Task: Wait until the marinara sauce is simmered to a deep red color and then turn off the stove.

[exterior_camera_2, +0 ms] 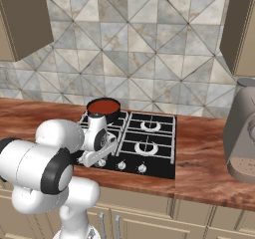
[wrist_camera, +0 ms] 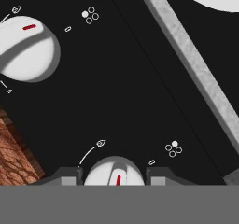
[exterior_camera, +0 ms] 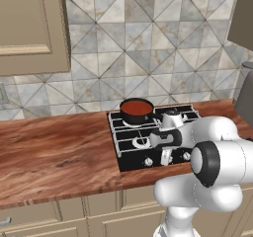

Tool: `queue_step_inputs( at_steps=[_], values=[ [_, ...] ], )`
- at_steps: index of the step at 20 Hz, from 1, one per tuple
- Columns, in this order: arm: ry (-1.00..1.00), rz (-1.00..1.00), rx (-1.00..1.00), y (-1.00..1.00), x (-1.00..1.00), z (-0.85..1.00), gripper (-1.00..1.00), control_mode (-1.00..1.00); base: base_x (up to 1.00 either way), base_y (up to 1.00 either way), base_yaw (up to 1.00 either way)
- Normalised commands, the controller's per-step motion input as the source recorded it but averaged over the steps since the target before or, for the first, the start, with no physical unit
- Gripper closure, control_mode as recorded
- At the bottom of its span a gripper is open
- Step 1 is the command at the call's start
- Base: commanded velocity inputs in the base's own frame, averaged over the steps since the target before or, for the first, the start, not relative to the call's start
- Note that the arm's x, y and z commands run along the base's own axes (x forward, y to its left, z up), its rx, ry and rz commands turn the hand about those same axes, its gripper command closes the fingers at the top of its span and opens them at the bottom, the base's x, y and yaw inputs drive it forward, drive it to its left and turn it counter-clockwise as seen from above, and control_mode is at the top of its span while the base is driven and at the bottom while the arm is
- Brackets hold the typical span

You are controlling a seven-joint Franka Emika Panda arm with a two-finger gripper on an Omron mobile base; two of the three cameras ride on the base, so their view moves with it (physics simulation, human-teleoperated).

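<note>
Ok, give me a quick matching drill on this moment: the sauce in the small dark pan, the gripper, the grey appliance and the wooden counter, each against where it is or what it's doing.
Things:
1. deep red marinara sauce in the small dark round saucepan
2. two-finger gripper
3. tall grey countertop appliance
4. reddish-brown wooden counter

Places or states:
A. open around a silver stove knob
B. at the right end of the counter
C. on the back left burner of the black gas stove
D. stretching left of the stove

Pairs: 1-C, 2-A, 3-B, 4-D
</note>
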Motion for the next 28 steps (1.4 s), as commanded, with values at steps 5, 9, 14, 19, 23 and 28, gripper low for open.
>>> queue_step_inputs(
  at_steps=[5, 9, 14, 19, 23, 28],
  values=[
    [0.00, 0.00, 0.00, 0.00, 0.00, 0.00, 1.00, -1.00, 0.00, 0.00, 0.00],
    [0.00, 0.00, 0.00, 0.00, 0.00, 0.00, 1.00, -1.00, 0.00, 0.00, 0.00],
    [0.00, 0.00, 0.00, 0.00, 0.00, 0.00, 1.00, -1.00, 0.00, 0.00, 0.00],
    [0.00, 0.00, 0.00, 0.00, 0.00, 0.00, 1.00, -1.00, 0.00, 0.00, 0.00],
    [0.00, 0.00, 0.00, 0.00, 0.00, 0.00, 1.00, -1.00, 0.00, 0.00, 0.00],
    [0.00, 0.00, 0.00, 0.00, 0.00, 0.00, 1.00, -1.00, 0.00, 0.00, 0.00]
  ],
)
